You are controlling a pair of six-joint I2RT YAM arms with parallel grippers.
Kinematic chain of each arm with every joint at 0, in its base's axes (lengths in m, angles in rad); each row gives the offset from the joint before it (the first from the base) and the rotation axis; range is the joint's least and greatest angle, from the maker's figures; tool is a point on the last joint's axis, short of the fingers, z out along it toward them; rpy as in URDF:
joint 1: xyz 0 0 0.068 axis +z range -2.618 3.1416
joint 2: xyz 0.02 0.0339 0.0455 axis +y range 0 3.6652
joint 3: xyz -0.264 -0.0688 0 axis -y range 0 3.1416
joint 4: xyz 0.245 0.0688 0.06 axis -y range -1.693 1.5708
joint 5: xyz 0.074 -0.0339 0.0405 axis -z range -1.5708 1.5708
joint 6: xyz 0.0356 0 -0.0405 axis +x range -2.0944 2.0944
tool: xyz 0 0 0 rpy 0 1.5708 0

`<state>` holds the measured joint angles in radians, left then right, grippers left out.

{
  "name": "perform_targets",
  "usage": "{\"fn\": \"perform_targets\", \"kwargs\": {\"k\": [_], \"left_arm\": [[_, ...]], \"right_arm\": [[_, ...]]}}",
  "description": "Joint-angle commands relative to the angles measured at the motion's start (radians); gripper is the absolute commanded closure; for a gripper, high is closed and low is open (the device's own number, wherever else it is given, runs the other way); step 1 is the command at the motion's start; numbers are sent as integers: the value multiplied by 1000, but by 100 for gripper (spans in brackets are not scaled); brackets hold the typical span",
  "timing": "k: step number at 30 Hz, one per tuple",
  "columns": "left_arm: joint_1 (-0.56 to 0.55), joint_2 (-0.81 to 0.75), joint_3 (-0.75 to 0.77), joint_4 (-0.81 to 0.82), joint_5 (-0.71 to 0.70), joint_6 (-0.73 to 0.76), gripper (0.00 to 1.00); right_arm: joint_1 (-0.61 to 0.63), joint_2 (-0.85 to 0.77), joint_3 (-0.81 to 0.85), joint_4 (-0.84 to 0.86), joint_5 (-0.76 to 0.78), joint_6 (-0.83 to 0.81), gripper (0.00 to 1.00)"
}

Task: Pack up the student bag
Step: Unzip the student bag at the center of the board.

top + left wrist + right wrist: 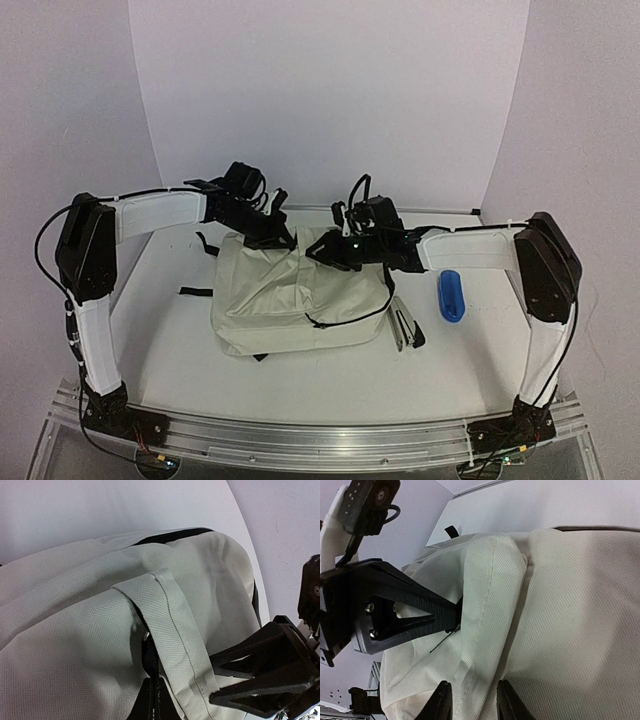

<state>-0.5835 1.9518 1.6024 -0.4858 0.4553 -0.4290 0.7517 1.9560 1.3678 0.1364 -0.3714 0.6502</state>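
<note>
One bag point(290, 300) lies flat on the table point(180, 350). It looks soft, floppy and probably light, so I'd grab a strap or fold. Right of the bag: one stapler-ish thing point(405, 330), one blue case point(451, 295). At the bag's far edge, the left gripper point(268, 235) is clamped on its black zipper pull. The right gripper point(335, 252) straddles a fold, can't tell if it's biting.
</note>
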Motion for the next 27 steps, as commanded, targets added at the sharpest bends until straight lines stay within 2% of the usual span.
{"fn": "perform_targets", "kwargs": {"k": [1,6,27], "left_arm": [[-4,-64,-21,39,30,-21,100],[-4,-82,-43,35,36,-30,100],[-16,-181,-220,63,126,-103,100]], "right_arm": [[0,48,55,41,22,36,82],[1,57,59,49,52,62,100],[0,61,70,66,90,89,100]]}}
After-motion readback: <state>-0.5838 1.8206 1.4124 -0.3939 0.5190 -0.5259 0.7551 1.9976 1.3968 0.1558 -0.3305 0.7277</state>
